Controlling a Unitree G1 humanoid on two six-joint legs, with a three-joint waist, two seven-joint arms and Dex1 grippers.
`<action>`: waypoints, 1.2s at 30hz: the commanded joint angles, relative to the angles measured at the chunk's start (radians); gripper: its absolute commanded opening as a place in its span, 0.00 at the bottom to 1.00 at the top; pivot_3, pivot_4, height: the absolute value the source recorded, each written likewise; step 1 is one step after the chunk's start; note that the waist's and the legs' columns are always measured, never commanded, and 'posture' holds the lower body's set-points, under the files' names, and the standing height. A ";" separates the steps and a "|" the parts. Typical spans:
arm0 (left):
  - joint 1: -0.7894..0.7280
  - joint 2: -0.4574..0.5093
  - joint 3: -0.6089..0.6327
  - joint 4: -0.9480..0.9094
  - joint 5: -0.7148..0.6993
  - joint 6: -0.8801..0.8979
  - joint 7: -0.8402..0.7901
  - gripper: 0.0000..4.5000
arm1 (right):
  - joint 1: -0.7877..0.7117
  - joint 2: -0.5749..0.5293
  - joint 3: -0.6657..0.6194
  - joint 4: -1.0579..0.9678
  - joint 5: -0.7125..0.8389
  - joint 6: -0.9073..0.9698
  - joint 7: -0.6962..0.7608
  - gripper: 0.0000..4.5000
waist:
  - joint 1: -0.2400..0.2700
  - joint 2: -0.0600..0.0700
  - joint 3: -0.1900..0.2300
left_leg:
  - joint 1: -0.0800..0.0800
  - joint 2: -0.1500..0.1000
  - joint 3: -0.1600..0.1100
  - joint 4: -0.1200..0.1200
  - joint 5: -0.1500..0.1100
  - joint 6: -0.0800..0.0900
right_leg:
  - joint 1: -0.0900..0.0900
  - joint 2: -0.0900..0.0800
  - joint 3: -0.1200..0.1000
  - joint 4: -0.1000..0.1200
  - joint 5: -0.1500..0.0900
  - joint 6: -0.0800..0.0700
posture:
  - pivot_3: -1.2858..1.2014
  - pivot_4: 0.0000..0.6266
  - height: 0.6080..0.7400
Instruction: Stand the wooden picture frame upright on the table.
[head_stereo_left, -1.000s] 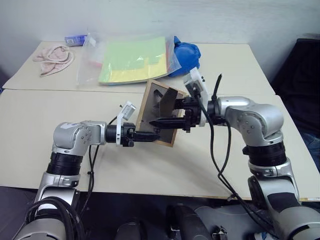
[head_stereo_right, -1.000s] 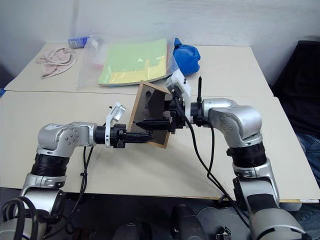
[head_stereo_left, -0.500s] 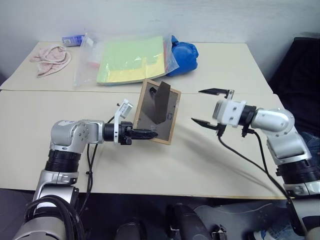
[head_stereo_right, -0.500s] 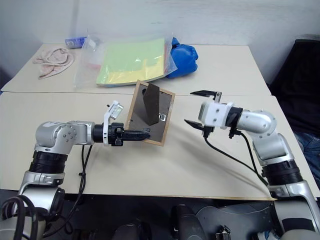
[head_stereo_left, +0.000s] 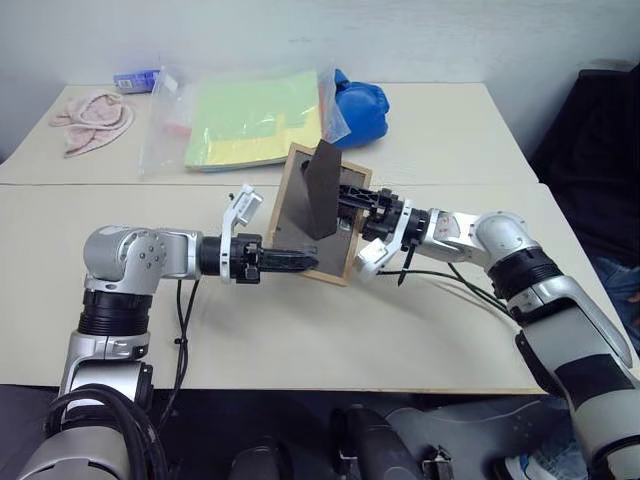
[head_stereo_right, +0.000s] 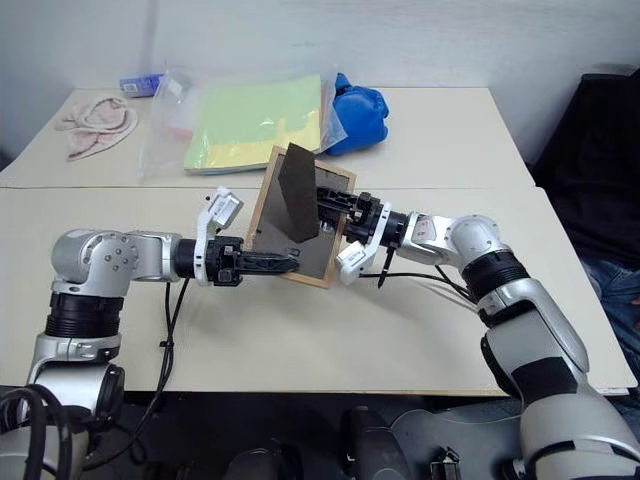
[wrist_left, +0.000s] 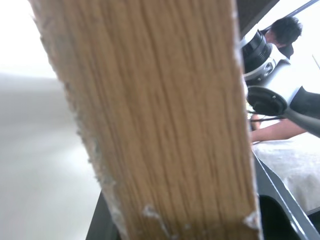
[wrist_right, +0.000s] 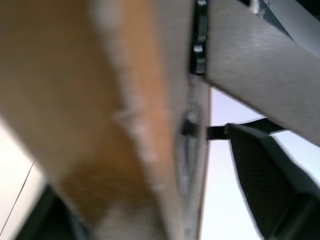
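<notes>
Mid-picture, above the table (head_stereo_left: 300, 340), the wooden picture frame (head_stereo_left: 300, 215) is clamped at its lower edge by the left gripper (head_stereo_left: 300, 263); the right gripper (head_stereo_left: 350, 205) seems closed on its right edge, steadying it for standing.

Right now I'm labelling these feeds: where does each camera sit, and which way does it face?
Left and right eye views: on the head, looking down over both arms at the table, where both end effectors meet the wooden picture frame.
Left wrist view: on the left wrist, facing the frame's wood edge.
Right wrist view: on the right wrist, facing the frame's edge and back.
Shared: the frame.
</notes>
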 joint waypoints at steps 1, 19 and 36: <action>-0.005 0.032 0.021 -0.022 -0.028 0.004 -0.014 0.31 | -0.040 -0.041 0.030 0.011 -0.001 -0.032 -0.097 0.44 | 0.000 0.000 0.000 | 0.000 0.000 0.000 0.000 0.000 0.000 | 0.000 0.000 0.000 0.000 0.000 0.000 | 0.52 0.24 1.00; 0.541 0.479 0.549 -0.592 -0.076 -0.333 -0.161 1.00 | 0.288 -0.011 -0.105 -0.517 1.957 0.870 1.508 0.27 | 0.000 -0.002 0.006 | 0.001 0.003 -0.018 0.001 -0.001 -0.002 | 0.007 0.006 0.003 -0.003 -0.001 -0.001 | 0.52 0.24 1.00; 0.517 0.385 0.437 -0.574 -0.119 -0.422 0.030 1.00 | 0.404 0.177 -0.256 -0.404 1.772 1.301 1.549 0.54 | 0.026 0.000 0.007 | -0.005 0.001 -0.023 0.003 -0.001 -0.001 | 0.004 0.004 0.001 -0.005 0.000 0.000 | 0.52 0.24 1.00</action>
